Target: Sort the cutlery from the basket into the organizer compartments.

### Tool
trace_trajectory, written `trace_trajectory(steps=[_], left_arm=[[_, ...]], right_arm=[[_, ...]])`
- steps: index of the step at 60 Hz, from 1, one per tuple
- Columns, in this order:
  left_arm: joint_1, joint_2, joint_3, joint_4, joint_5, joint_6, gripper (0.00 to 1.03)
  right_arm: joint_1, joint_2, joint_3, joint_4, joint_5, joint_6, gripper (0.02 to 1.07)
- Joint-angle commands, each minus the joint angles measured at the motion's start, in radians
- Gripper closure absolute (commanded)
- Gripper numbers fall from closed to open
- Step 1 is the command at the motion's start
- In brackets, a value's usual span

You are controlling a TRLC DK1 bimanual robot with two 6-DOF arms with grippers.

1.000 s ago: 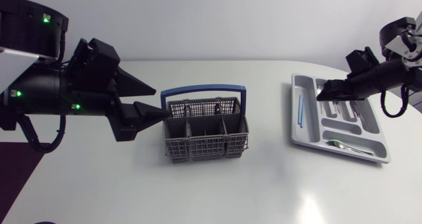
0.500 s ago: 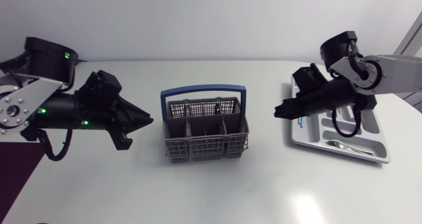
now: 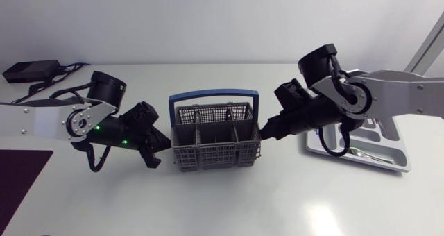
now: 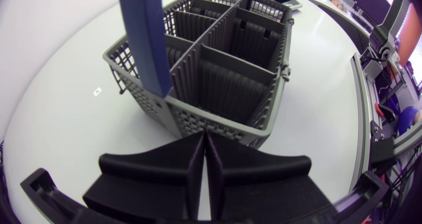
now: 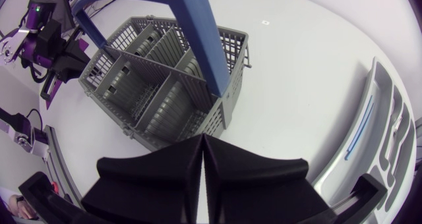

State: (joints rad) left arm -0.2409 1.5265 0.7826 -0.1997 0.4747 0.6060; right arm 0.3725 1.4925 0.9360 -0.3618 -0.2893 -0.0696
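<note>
The left end effector (image 4: 203, 137) has its 2 wedge fingers pressed flat together with nothing between them. Its tips sit just beside the near left corner of the grey cutlery basket (image 3: 215, 159). Behind it the wrist bends downward, and the left arm (image 3: 41, 118) lies low across the tabletop (image 3: 277, 201) from the left edge. The right end effector (image 5: 201, 138) is likewise fully closed and empty, pointing at the basket's right wall below the upright blue handle (image 3: 214, 94). Its wrist angles down from the right arm (image 3: 402, 97), which stretches in from the right edge over the organizer (image 3: 399, 163). The basket stands mid-tabletop between both end effectors. The organizer lies well apart at the right and holds a spoon (image 3: 361, 153) and a slim blue piece (image 5: 361, 128).
</note>
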Motion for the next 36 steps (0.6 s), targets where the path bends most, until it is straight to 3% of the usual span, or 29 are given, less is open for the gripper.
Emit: trace_trajectory(steps=[1, 36], left_arm=[[-0.009, 0.035, 0.035, 0.019, 0.013, 0.009, 1.00], [-0.009, 0.116, 0.121, 0.029, 0.013, 0.000, 1.00]], right_arm=[[0.034, 0.014, -0.028, 0.014, 0.010, 0.042, 1.01], [0.083, 0.087, 0.047, 0.044, 0.096, 0.088, 1.01]])
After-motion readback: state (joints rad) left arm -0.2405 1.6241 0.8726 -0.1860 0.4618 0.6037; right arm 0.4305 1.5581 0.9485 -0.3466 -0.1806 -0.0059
